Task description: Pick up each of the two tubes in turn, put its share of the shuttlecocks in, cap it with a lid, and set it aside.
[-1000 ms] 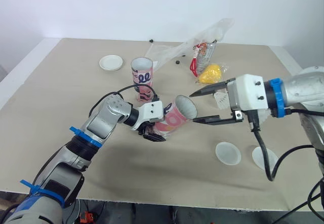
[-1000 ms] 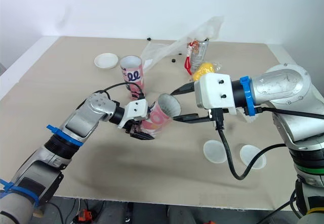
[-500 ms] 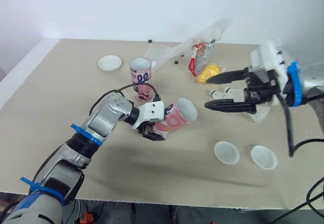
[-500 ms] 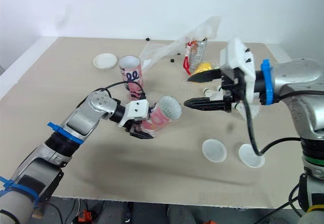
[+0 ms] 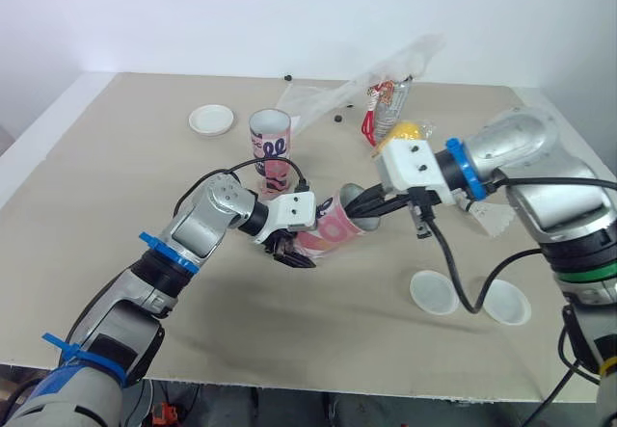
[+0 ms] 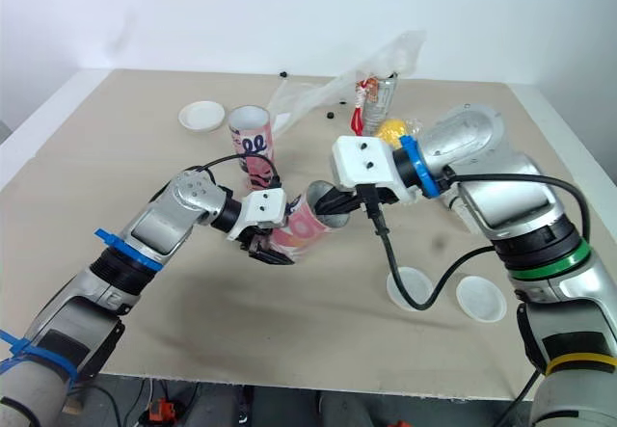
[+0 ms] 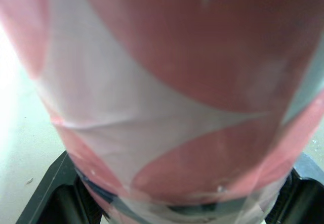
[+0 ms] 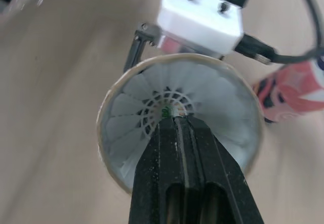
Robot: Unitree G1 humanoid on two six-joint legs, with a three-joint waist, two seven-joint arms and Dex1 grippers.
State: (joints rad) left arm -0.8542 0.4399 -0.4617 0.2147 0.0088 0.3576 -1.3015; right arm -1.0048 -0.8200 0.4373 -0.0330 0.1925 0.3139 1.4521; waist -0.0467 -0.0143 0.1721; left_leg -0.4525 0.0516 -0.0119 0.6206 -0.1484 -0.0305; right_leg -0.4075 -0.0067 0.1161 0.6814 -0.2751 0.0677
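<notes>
– Two tools on one tube?
– Yes. Left tool (image 5: 287, 246) is clamped round the tilted pink tube (image 5: 333, 229) near the table's middle. It is likely light, crushable card, best held low. Right tool (image 5: 361, 212), fingers together, reaches into its mouth against a fragile shuttlecock (image 8: 132, 105).

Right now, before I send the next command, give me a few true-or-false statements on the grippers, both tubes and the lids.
1. The left gripper holds the pink tube tilted, its mouth uncapped. True.
2. The right gripper is wide open, clear of the pink tube. False: it is shut, with its tips inside the tube's mouth at a shuttlecock.
3. The second tube lies on its side. False: it stands upright.
4. Two lids lie loose on the table near the right arm. True.
</notes>
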